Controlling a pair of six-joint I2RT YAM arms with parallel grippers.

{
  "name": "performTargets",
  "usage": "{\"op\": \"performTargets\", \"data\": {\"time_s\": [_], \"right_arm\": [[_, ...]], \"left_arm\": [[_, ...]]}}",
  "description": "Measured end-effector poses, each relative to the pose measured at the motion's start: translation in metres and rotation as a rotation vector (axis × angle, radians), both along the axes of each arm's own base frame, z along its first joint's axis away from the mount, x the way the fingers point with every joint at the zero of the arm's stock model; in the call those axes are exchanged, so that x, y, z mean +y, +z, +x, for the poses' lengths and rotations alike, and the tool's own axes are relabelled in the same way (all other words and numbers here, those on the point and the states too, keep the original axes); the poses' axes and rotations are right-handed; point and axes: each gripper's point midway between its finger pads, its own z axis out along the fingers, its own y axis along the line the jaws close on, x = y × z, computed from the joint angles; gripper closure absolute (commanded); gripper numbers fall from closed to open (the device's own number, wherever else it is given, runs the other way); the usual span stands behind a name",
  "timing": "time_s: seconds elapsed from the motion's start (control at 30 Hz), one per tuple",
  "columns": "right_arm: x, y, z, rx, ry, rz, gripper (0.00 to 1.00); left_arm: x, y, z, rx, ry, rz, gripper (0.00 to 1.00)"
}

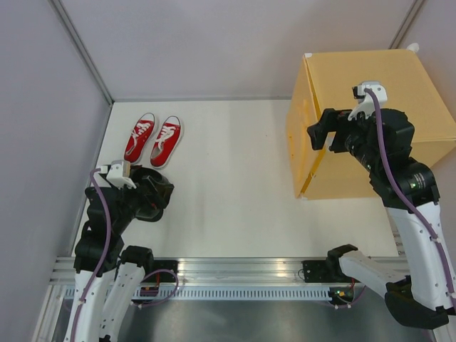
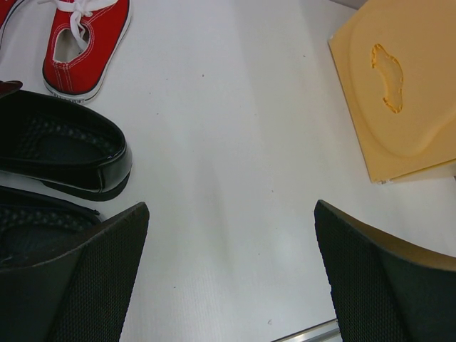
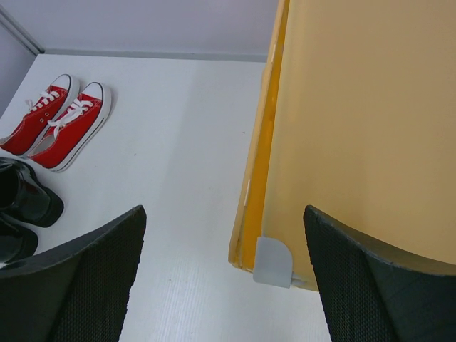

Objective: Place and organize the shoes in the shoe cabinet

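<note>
The red sneakers [image 1: 153, 139] lie side by side at the far left of the table; they also show in the right wrist view [image 3: 60, 121], and one shows in the left wrist view [image 2: 85, 43]. The black dress shoes [image 2: 64, 149] lie just nearer, partly under my left gripper [image 1: 153, 206]. That gripper [image 2: 229, 206] is open and empty, its left finger over the nearer black shoe. The yellow cabinet [image 1: 370, 121] stands at the right, its embossed door [image 2: 406, 92] facing the shoes. My right gripper [image 1: 320, 132] is open and empty above the door's top edge [image 3: 260, 142].
A white corner connector [image 3: 273, 261] sits at the cabinet's near top corner. Grey walls enclose the table at the left and back. An aluminium rail [image 1: 235, 271] with the arm bases runs along the near edge. White table surface [image 1: 228, 164] lies between shoes and cabinet.
</note>
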Motion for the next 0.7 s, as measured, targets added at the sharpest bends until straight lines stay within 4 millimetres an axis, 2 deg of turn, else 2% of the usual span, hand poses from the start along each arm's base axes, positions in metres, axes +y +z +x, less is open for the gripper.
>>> {"op": "performTargets", "data": {"time_s": [0.2,0.33,0.5,0.7], "right_arm": [[0.015,0.005,-0.005,-0.003,0.061,0.005,0.07],[0.025,0.009,0.001,-0.002,0.078,-0.002,0.07],[0.026,-0.003,0.007,0.036,0.052,-0.03,0.07],[0.028,-0.015,0.005,0.067,0.035,-0.056,0.07]], "left_arm": [[0.0,-0.001,0.001,0.005,0.0,0.001,0.0],[0.0,-0.002,0.001,0.01,0.0,0.002,0.0],[0.0,-0.002,0.001,0.009,0.0,0.001,0.0],[0.0,-0.003,0.002,0.015,0.0,0.002,0.0]]}}
